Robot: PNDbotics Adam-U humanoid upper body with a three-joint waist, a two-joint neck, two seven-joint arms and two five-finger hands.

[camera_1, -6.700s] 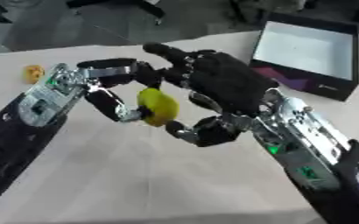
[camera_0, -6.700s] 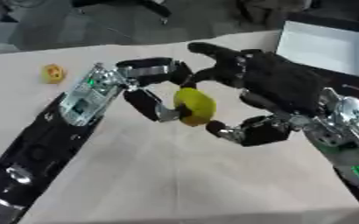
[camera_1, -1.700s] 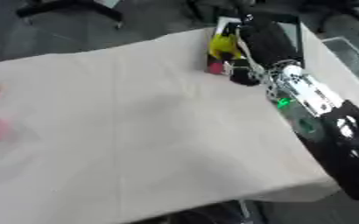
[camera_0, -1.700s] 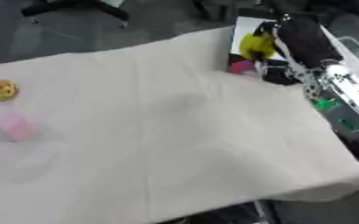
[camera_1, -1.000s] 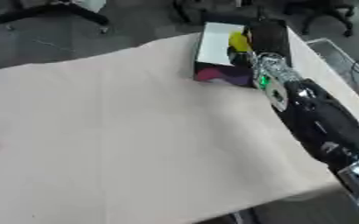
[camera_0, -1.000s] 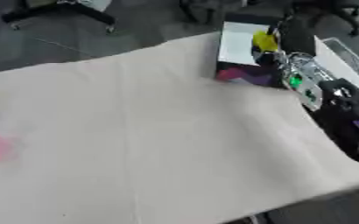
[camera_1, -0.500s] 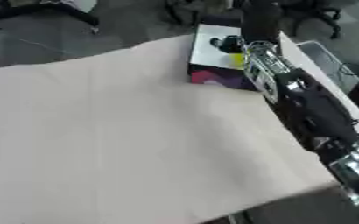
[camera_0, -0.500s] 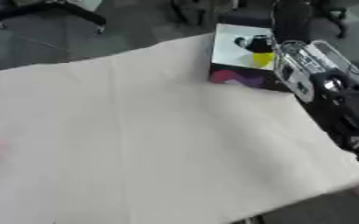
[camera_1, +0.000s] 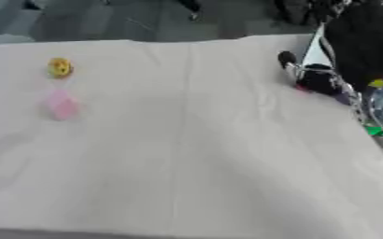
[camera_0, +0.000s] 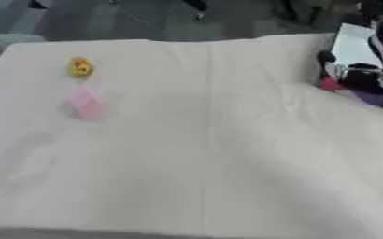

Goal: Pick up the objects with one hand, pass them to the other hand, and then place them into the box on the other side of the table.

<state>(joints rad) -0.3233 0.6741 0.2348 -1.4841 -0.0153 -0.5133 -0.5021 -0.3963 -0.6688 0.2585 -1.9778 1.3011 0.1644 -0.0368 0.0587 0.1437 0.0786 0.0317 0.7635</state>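
- The right robot hand (camera_0: 354, 74) sits at the upper right of the frame, a dark blur above the box (camera_0: 351, 44); I cannot tell whether its fingers are spread or curled, or whether anything is in them.
- The left robot hand shows in neither view.
- Over at the upper left of the tabletop (camera_0: 203, 154) lie the yellow object (camera_0: 80, 66) and, just below it, the pink object (camera_0: 83, 103), close together but apart, and well away from the box.
- Risk one: the two objects lie close, so a reach for the yellow one could nudge the pink one aside.
- Risk two: the right robot hand is in the air above the box; lowering it carelessly could drag or tip the box, which stands at the tabletop's right edge.
- Risk three: the cloth is wrinkled, and a sliding hand could bunch it and shift the objects.
- Hard to make out: the box interior is mostly cut off at the right, so what lies inside is not visible; the purple patch (camera_0: 374, 97) beside the hand is unclear, and both objects are only coloured shapes.
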